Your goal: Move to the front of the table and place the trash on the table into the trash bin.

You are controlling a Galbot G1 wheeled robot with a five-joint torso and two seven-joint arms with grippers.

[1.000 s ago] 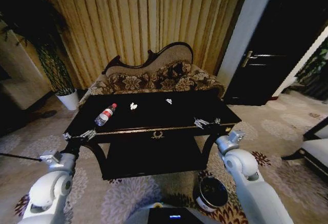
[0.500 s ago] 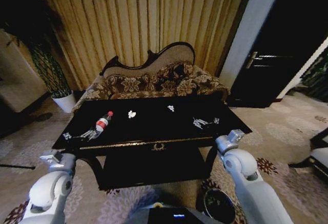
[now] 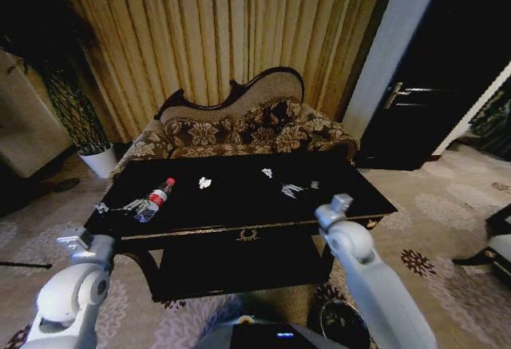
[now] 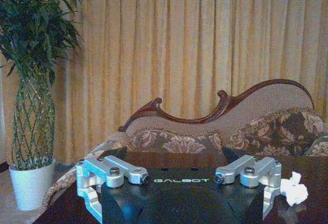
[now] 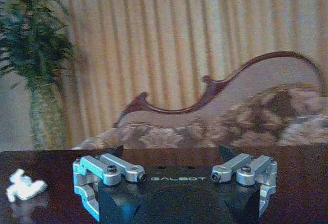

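The dark glossy table (image 3: 239, 229) stands right in front of me, with a sofa behind it. A clear bottle with a red cap (image 3: 156, 198) lies near the table's left end. My left gripper (image 3: 120, 206) hovers open just beside the bottle. Two white crumpled scraps (image 3: 205, 182) (image 3: 267, 172) lie farther back. My right gripper (image 3: 296, 190) is open over the table's right half, close to the second scrap. In the left wrist view the open gripper (image 4: 182, 179) has a scrap (image 4: 293, 188) beside it. The right wrist view shows its open gripper (image 5: 179, 177) and a scrap (image 5: 23, 185). The trash bin (image 3: 345, 323) peeks out low behind my right arm.
A carved floral sofa (image 3: 239, 129) sits just behind the table, with curtains beyond it. A plant in a white pot (image 3: 100, 160) stands at the left. A dark door (image 3: 431, 85) is at the right. Patterned carpet surrounds the table.
The whole view has shifted as I came closer to the table; the bin has slid toward the bottom edge. My right arm has swung left and forward over the table.
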